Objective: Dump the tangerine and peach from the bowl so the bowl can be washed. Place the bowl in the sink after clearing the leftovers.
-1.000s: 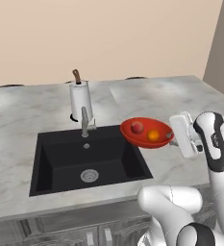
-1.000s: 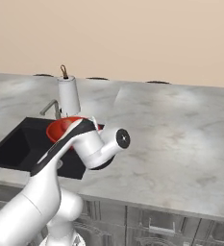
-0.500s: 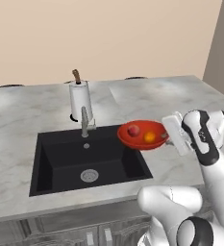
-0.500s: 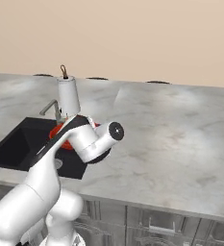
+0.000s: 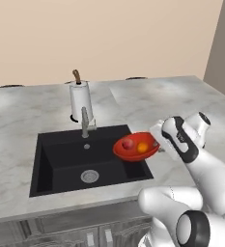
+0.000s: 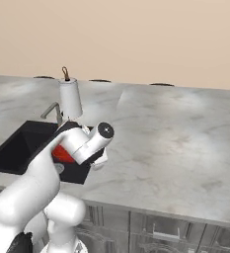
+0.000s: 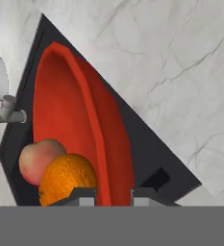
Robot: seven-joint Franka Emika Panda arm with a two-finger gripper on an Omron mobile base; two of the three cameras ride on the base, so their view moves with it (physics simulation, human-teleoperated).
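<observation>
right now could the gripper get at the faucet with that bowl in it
Probably not: the gripper is shut on the bowl rim, with the peach and tangerine inside. The faucet stands apart, across the sink.

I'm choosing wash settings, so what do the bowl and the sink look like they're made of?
The bowl looks like glazed ceramic or hard plastic: glossy red-orange, thin smooth rim. The sink looks like matte black composite or coated metal, with a shiny metal drain.

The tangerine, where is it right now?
In the left base view the tangerine sits inside the red bowl, right of the peach, above the sink's right end.
</observation>
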